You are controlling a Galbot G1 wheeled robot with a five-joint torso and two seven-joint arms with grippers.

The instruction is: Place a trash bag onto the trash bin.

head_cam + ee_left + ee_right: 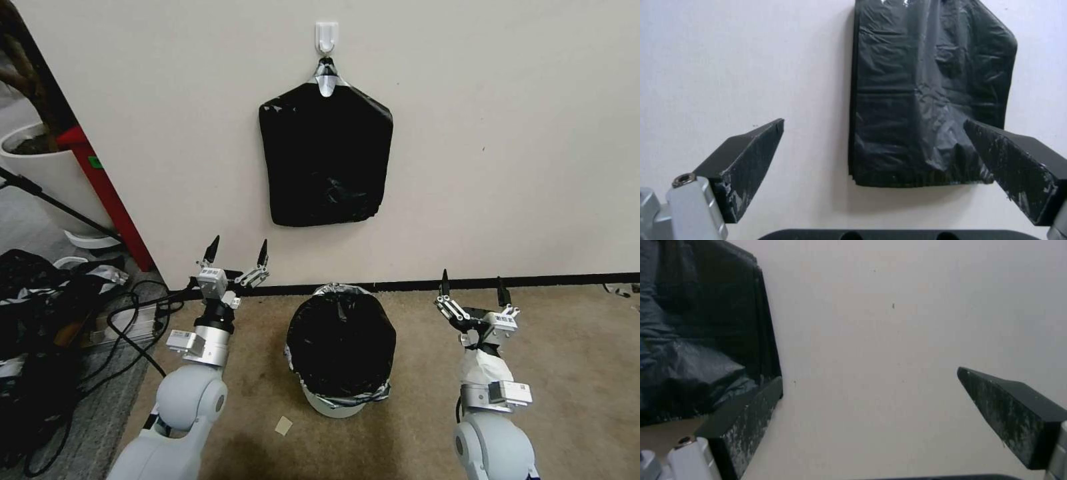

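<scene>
The trash bin stands on the brown carpet close to the wall, between the two arms, and the trash bag already lines it: glossy black plastic fills the mouth, and its greyish stretched edge is folded down over the rim all the way around, leaving a band of cream-white bin bare at the base. Above the bin, a flat black pack of bags hangs against the wall from a white hook by its silvery pinched top. The left end effector is raised to the left of the bin, near the wall, its two dark fingers spread wide and holding nothing; in the left wrist view the pack of bags shows on the wall beyond the gap between the fingers. The right end effector is raised to the right of the bin, likewise spread wide and empty, pointing at the bare wall, with the pack of bags at the edge of its wrist view. A small scrap of paper lies on the carpet in front of the bin, and a tangle of black cables lies on the floor off to the left.
</scene>
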